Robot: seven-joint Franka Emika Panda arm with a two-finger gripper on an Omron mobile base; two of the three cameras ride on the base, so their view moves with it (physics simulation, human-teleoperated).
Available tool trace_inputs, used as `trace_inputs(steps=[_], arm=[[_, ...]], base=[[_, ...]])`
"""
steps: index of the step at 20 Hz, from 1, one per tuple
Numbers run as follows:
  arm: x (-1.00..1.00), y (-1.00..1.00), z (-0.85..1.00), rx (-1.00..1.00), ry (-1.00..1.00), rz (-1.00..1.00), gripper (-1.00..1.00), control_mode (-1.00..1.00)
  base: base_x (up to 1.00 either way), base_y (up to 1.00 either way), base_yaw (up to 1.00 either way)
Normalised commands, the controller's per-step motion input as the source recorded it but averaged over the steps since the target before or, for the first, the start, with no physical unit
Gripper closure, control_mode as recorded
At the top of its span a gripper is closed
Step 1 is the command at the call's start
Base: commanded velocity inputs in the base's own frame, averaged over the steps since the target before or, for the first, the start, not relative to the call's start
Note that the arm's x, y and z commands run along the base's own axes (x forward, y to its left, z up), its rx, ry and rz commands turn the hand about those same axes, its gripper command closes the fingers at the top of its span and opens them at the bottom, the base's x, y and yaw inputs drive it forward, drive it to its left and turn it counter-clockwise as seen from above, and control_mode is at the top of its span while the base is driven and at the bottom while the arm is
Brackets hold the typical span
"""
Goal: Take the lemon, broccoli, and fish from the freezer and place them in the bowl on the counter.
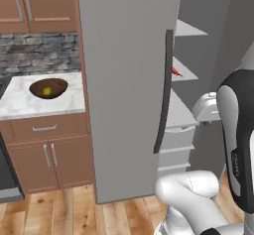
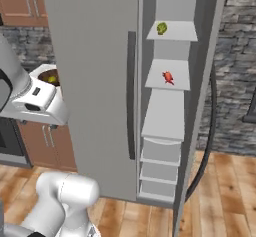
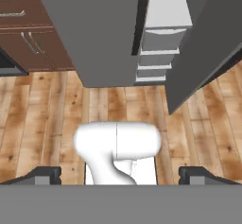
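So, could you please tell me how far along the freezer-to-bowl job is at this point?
Done: the lemon already lies in the bowl on the counter.
In hand: nothing; the end effector is open and empty, looking down at the floor in front of the freezer.
Left: the broccoli on the top shelf and the fish on the shelf below.

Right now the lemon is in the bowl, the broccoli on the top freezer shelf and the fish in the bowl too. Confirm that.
Not quite: the fish lies on the freezer shelf below the broccoli, as the right base view shows. The lemon is in the bowl.
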Motion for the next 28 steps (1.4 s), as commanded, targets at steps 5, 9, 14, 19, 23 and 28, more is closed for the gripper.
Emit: trace_inputs(steps=[5, 9, 14, 19, 23, 28], arm=[[0.0, 0.0, 0.0, 0.0, 0.0, 0.0, -1.0, 1.0], [0.0, 0.0, 0.0, 0.0, 0.0, 0.0, -1.0, 1.0], [0.0, 0.0, 0.0, 0.0, 0.0, 0.0, -1.0, 1.0], [0.0, 0.0, 0.0, 0.0, 0.0, 0.0, -1.0, 1.0], [0.0, 0.0, 0.0, 0.0, 0.0, 0.0, -1.0, 1.0], [0.0, 0.0, 0.0, 0.0, 0.0, 0.0, -1.0, 1.0]], base=[[0.31, -0.7, 0.0], [0.4, -0.49, 0.0], [0.53, -0.12, 0.0], [0.71, 0.0, 0.0], [0.62, -0.18, 0.0], [0.57, -0.14, 0.0]])
